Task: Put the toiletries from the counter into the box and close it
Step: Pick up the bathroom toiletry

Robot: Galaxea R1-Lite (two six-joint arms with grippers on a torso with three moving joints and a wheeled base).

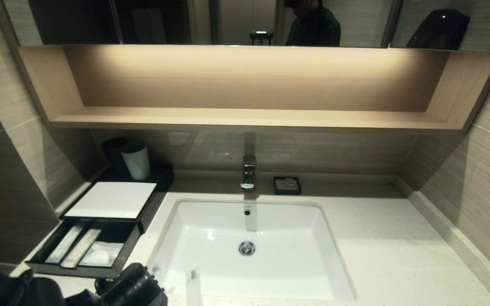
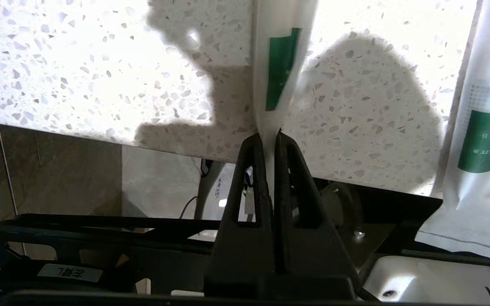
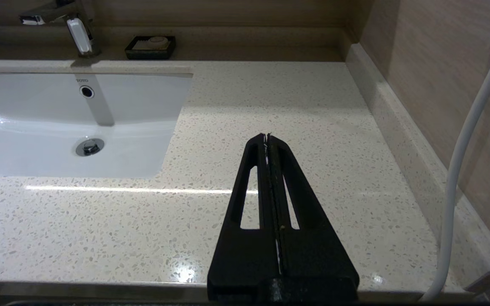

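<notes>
The black box (image 1: 111, 199) with its white top panel sits at the counter's (image 1: 389, 255) back left. Its front drawer (image 1: 79, 270) is pulled open. Two long pale packets (image 1: 72, 246) and a square packet (image 1: 100, 255) lie in it. My left arm (image 1: 132, 287) is low at the front, just right of the drawer. My left gripper (image 2: 269, 137) is shut on the end of a long narrow pale packet with a green label (image 2: 279, 63), which also shows in the head view (image 1: 194, 289). Another green-labelled packet (image 2: 483, 140) lies beside it on the counter. My right gripper (image 3: 267, 137) is shut and empty over the counter's front right.
The white basin (image 1: 270, 263) fills the counter's middle, with the faucet (image 1: 248, 172) behind it. A small black dish (image 1: 287, 185) is right of the faucet. A white cup (image 1: 135, 160) and a black cup (image 1: 113, 151) stand behind the box. A wooden shelf (image 1: 245, 117) overhangs the back.
</notes>
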